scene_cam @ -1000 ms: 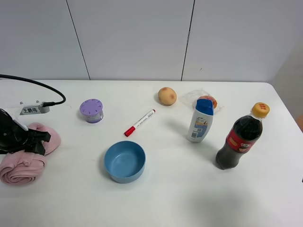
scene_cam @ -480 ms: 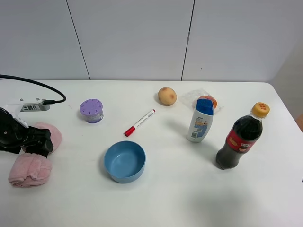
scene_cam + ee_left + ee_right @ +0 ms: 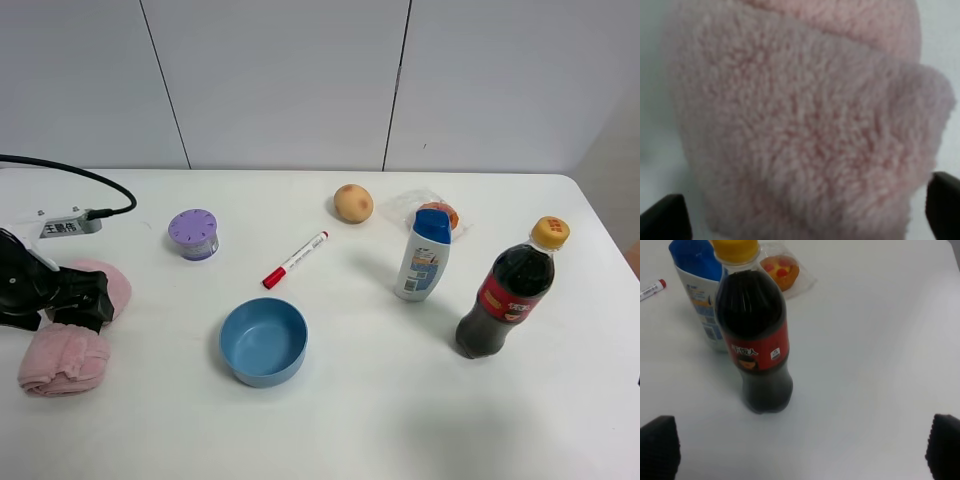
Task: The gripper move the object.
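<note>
The pink rolled towel (image 3: 66,357) lies at the table's far left, with one lobe nearer the front edge and one further back. My left gripper (image 3: 82,301), black with trailing cables, is pressed down on its middle. In the left wrist view the towel (image 3: 805,125) fills the frame. The two dark fingertips (image 3: 662,220) stand wide apart on either side of it, so the gripper is open astride the towel. My right gripper (image 3: 800,450) is open and empty, away from the towel and near the cola bottle (image 3: 756,335). It is out of the exterior view.
A white labelled part (image 3: 68,227) with a black cable is mounted on my left arm. A lilac jar (image 3: 193,233), red marker (image 3: 294,260) and blue bowl (image 3: 264,341) stand mid-table. A potato (image 3: 353,203), wrapped snack (image 3: 438,212), shampoo bottle (image 3: 424,256) and cola bottle (image 3: 510,292) stand to the right.
My left gripper shifted slightly right and opened at the towel's middle. The towel's front lobe bunched up and moved right a little. The white part moved slightly with my left arm.
</note>
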Robot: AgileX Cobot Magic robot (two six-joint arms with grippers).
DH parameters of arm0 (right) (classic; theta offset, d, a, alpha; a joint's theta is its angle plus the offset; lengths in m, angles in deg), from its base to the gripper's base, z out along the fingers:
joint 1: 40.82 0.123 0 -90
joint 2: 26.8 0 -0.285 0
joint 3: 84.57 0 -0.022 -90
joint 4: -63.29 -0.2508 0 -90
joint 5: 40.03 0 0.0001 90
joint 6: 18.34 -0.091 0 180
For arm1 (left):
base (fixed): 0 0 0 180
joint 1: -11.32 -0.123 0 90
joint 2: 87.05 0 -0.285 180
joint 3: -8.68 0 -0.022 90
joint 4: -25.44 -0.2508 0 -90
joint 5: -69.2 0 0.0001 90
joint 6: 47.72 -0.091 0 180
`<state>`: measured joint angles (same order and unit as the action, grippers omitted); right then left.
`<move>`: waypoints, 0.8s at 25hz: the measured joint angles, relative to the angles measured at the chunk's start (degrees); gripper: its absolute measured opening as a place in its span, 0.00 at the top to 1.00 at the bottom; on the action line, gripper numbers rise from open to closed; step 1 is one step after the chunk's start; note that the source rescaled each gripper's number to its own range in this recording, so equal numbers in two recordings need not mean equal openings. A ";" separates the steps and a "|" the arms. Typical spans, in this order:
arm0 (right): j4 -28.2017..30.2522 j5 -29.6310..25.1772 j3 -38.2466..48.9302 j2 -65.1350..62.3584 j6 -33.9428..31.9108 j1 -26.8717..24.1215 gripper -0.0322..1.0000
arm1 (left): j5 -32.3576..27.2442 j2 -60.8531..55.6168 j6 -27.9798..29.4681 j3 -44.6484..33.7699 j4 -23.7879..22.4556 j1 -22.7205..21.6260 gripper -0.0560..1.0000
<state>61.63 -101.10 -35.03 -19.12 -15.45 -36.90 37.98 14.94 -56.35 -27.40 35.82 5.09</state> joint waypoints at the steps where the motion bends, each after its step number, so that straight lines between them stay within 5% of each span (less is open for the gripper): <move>1: 0.00 0.00 0.00 0.00 0.00 0.00 0.00 | -0.39 -0.88 0.00 0.00 -0.15 0.00 0.03; 11: 0.00 0.00 0.00 0.00 0.00 0.00 0.00 | -5.57 -17.12 0.06 -0.03 -1.13 0.00 0.01; 20: 0.00 0.00 0.00 0.00 0.00 0.00 0.00 | -17.58 -37.90 0.06 -0.03 -2.27 0.00 0.01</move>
<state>61.63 -101.10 -35.03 -19.12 -15.45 -36.90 20.41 -22.96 -56.29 -27.42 33.55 5.09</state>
